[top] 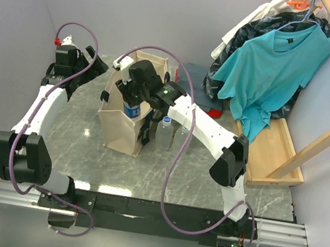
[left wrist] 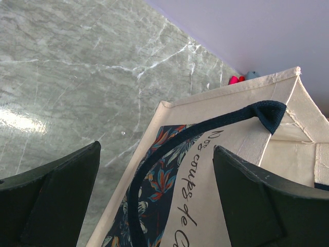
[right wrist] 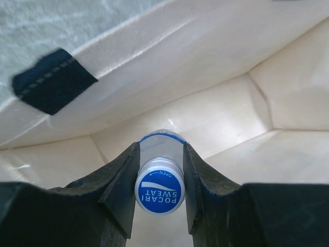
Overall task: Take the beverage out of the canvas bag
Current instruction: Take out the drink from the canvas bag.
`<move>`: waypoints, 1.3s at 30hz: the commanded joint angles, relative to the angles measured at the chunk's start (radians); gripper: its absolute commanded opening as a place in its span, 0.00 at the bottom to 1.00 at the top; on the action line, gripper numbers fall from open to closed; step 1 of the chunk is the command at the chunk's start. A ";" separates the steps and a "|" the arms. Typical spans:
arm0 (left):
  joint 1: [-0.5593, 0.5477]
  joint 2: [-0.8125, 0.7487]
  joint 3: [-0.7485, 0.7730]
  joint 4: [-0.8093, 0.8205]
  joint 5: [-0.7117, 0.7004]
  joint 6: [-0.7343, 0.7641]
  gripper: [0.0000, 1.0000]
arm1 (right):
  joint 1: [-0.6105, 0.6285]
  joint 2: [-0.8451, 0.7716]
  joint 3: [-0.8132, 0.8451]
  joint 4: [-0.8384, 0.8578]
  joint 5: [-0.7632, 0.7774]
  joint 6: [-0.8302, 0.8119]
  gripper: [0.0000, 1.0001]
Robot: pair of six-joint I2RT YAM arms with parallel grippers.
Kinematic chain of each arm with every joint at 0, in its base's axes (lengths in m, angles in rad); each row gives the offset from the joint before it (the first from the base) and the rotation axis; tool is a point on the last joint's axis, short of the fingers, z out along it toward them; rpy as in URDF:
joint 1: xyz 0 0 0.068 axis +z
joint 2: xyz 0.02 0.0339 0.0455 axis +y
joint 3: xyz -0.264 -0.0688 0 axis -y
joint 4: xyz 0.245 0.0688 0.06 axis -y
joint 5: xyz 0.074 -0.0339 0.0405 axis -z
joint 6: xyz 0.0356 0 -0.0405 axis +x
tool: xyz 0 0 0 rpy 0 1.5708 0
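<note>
**Bottle pinched at neck: lift it straight up out of the bag**

Far from the arm bases, the L gripper (left wrist: pixel 157 149) hangs w/ fingers spread wide and nothing between them. It sits just beside the printed side of the canvas bag (top: pixel 119 130), above the black handle strap (left wrist: pixel 205 125); can't tell if it touches.

Mid marble table (top: pixel 78 147), the bag stands upright w/ mouth open. The R gripper (right wrist: pixel 160 152) is down in the mouth, fingers pinching the beverage bottle (right wrist: pixel 160 191) at the neck, right under the blue cap. The bottle is upright and inside the bag, pale inner walls all round it.

Step in hand, imo: the extraction lift.
- Pull vertical and keep the bottle plumb so its body doesn't drag on a wall or snag a strap.
- Start slow. The bag looks soft and light, so it may ride up w/ the bottle; the L arm is well placed to pin the side if so.
- Clear the rim fully before any sideways move.

Just beside the bag on the R arm's side stand clear bottles (top: pixel 165 125), so the exit path must miss them. Far back hangs a teal shirt (top: pixel 271 59), no factor.
</note>
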 commanded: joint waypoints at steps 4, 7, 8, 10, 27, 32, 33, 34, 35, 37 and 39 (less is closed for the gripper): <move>-0.004 -0.024 0.002 0.029 0.020 -0.001 0.96 | -0.003 -0.169 0.005 0.182 0.038 -0.015 0.00; -0.004 -0.021 0.002 0.029 0.017 0.001 0.96 | -0.003 -0.175 0.010 0.178 0.042 -0.015 0.00; -0.003 -0.022 0.002 0.028 0.014 0.001 0.96 | -0.003 -0.178 0.007 0.179 0.045 -0.015 0.00; -0.003 -0.024 0.000 0.028 0.014 0.001 0.96 | -0.003 -0.189 0.001 0.185 0.047 -0.017 0.00; -0.004 -0.028 -0.003 0.031 0.015 -0.001 0.96 | -0.002 -0.284 -0.056 0.238 0.047 -0.010 0.00; -0.003 -0.031 -0.003 0.028 0.015 0.001 0.96 | -0.002 -0.313 -0.055 0.239 0.044 -0.012 0.00; -0.003 -0.031 -0.003 0.028 0.015 0.001 0.96 | -0.002 -0.316 -0.055 0.241 0.042 -0.012 0.00; -0.004 -0.031 -0.003 0.028 0.015 0.001 0.96 | 0.000 -0.322 -0.055 0.242 0.044 -0.013 0.00; -0.003 -0.033 -0.003 0.029 0.012 0.001 0.96 | 0.000 -0.327 -0.055 0.242 0.044 -0.015 0.00; -0.004 -0.033 -0.003 0.028 0.014 0.002 0.96 | 0.000 -0.336 -0.056 0.244 0.044 -0.018 0.00; -0.003 -0.033 -0.003 0.028 0.015 0.001 0.96 | 0.001 -0.347 -0.059 0.250 0.044 -0.020 0.00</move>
